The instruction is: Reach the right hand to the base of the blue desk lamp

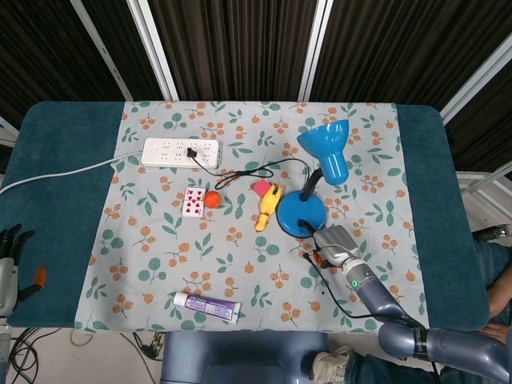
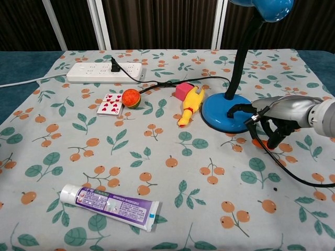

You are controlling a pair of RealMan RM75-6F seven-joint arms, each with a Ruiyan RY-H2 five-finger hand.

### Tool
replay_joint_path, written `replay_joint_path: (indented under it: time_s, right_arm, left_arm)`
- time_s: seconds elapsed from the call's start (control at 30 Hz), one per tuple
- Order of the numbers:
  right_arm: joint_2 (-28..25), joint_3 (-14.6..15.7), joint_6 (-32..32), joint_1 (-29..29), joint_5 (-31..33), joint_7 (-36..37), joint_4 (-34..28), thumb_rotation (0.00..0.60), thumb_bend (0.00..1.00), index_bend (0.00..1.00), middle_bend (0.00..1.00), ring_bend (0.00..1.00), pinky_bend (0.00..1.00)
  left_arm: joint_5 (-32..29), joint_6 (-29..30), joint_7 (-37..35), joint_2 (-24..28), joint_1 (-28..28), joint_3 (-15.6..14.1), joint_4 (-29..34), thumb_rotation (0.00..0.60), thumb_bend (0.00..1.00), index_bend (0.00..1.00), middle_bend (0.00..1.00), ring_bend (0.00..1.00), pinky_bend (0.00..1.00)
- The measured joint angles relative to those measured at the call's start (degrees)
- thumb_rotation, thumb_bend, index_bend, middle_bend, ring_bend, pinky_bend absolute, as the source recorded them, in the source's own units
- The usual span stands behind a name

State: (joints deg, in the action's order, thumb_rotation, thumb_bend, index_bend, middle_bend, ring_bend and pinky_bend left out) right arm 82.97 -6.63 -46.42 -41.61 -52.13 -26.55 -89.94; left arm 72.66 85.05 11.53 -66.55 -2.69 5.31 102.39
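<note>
The blue desk lamp stands right of centre on the flowered cloth, its round base (image 1: 300, 217) (image 2: 224, 116) flat on the table and its shade (image 1: 326, 150) tilted up. My right hand (image 1: 334, 242) (image 2: 276, 115) sits at the base's near-right edge, its dark index fingertip reaching past the rim to the switch on top. The fingers are spread and curved down, holding nothing. My left hand (image 1: 10, 260) rests at the table's far left edge, fingers apart, empty; the chest view does not show it.
A yellow toy (image 1: 267, 206) and pink block (image 1: 260, 187) lie just left of the lamp base. Further left are an orange ball (image 1: 211, 198), playing cards (image 1: 193, 202) and a white power strip (image 1: 181, 151). A toothpaste tube (image 1: 206, 305) lies near the front edge.
</note>
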Motion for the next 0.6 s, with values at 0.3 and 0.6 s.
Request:
replay_joint_path:
  time_s: [0.3,0.6]
  right_arm:
    - [0.2,1.0,0.1,-1.3,2.4,-1.2,0.3,0.600,0.51,0.01,0.51,0.62,0.88]
    - [0.0,1.8,0.6,-3.0,6.1,-2.6,0.3,0.600,0.51,0.01,0.52,0.62,0.92]
  left_arm:
    - [-0.1,0.0,-0.2,0.0,0.0,0.1,0.0,0.600,0.43,0.16,0.04,0.00,0.03]
    - [-0.1,-0.1,-0.2,0.1,0.0,0.1,0.1,0.600,0.43,0.16,0.04,0.00,0.03]
